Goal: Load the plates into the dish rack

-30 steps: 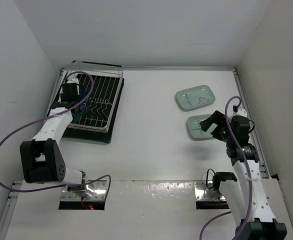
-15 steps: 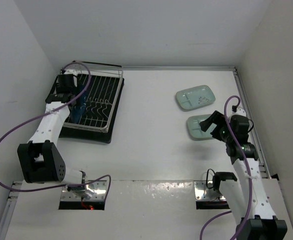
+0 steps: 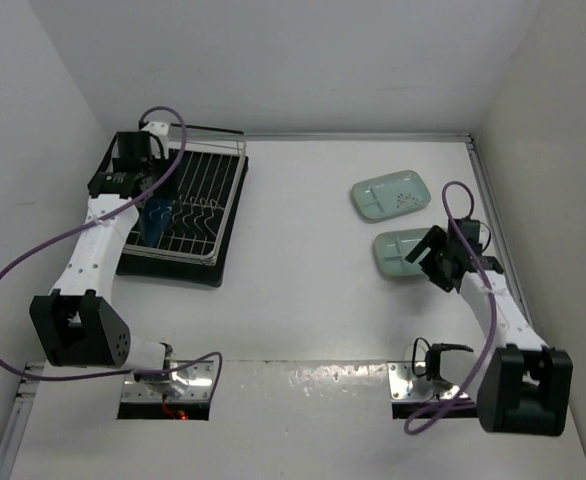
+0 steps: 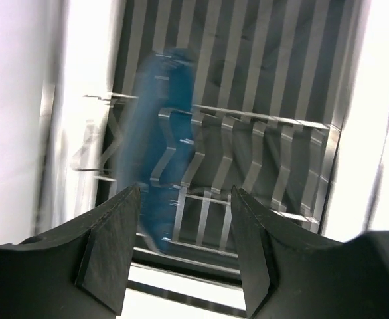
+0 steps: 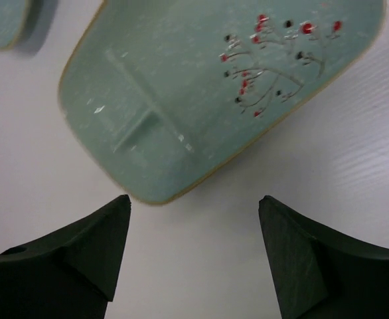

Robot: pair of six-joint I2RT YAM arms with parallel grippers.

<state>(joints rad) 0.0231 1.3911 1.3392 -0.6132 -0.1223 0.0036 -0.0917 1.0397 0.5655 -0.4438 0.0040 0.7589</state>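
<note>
The dark blue leaf-shaped plate (image 3: 156,222) stands on edge between the prongs at the left side of the silver wire dish rack (image 3: 216,190); it shows blurred in the left wrist view (image 4: 156,139). My left gripper (image 3: 116,178) is open and empty, just above and behind that plate, over the rack's left rim. Two mint-green divided plates lie flat on the table at the right: the far one (image 3: 390,194) and the near one (image 3: 401,254). My right gripper (image 3: 429,256) is open and empty, low at the near plate's (image 5: 201,86) right edge.
The rack (image 4: 274,133) sits on a black drip tray (image 3: 178,272) at the back left. White walls close in the table on the left, back and right. A corner of the far mint plate (image 5: 5,23) shows in the right wrist view.
My left gripper has let go of the blue plate in the rack and drawn back toward the far left. My right arm has lowered and its gripper has moved down to the near mint plate.
</note>
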